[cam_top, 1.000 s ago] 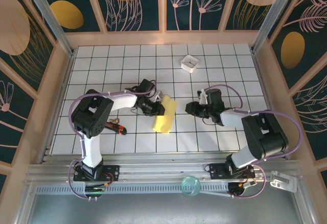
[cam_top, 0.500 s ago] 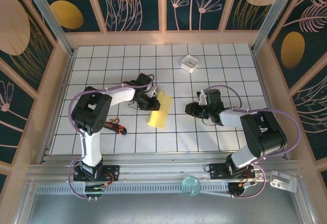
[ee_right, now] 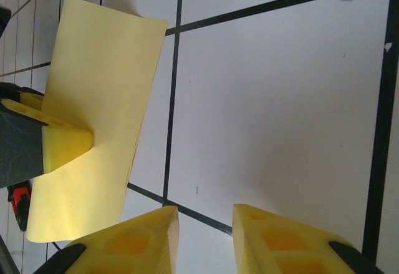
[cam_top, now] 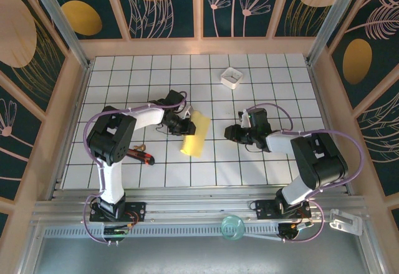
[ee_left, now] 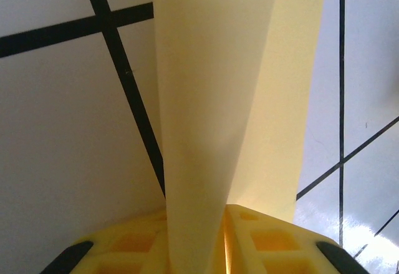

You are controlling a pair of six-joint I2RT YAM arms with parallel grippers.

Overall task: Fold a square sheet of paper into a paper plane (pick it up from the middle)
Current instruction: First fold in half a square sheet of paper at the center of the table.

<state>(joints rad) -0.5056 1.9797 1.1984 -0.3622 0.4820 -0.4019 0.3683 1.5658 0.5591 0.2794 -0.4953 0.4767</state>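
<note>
From above, the sheet of paper sits near the middle of the white grid table, folded into a narrow yellow strip that lies on the tiles with its left side curled. The left gripper reaches in from the left and is part open at the strip's left edge. The right gripper lies low to the right of the paper, pointing at it but apart from it. A small white square box sits farther back, well away from both. A red and black tool lies on the tiles beside the left arm.

In the left wrist view, the two yellow fingers stand apart at the bottom edge with the paper's curl covering the gap. The sheet runs away from the jaws as two layers, one face in shade and the other lit.

In the right wrist view, the right gripper has its fingers narrowly parted, with bare tile in the gap and nothing held. The paper is up and to the left, clear of these fingers, with one finger of the other gripper pressed against its face.
</note>
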